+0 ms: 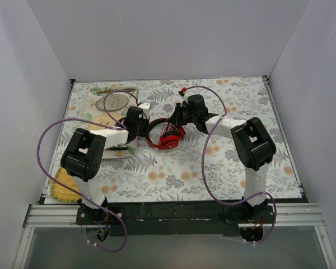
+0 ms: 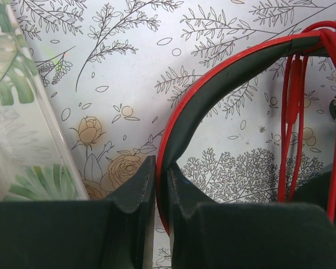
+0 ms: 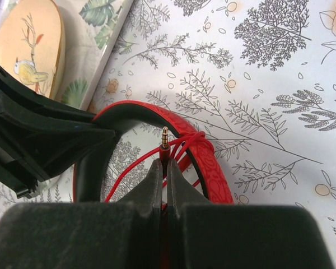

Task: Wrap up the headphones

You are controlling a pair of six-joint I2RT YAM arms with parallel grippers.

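Note:
The red headphones [image 1: 166, 136] lie mid-table with the black-and-red headband [image 2: 213, 84] curving out to the left. My left gripper [image 2: 162, 178] is shut on the headband's lower left part. My right gripper [image 3: 164, 167] is shut on the cable's red plug [image 3: 166, 147], its gold jack tip sticking out past the fingertips. Thin red cable [image 3: 185, 144] is looped round the headband [image 3: 210, 168] right beside the plug. More cable strands [image 2: 294, 123] hang down inside the arch. In the top view the left gripper [image 1: 141, 124] and right gripper [image 1: 176, 119] flank the headphones.
A pale tray [image 1: 103, 120] with a leaf print stands at the left, close to my left gripper; its edge [image 2: 39, 112] shows in the left wrist view. A round wooden disc with a bird [image 3: 31, 45] lies in it. A yellow-green mat [image 1: 64, 188] lies at the front left.

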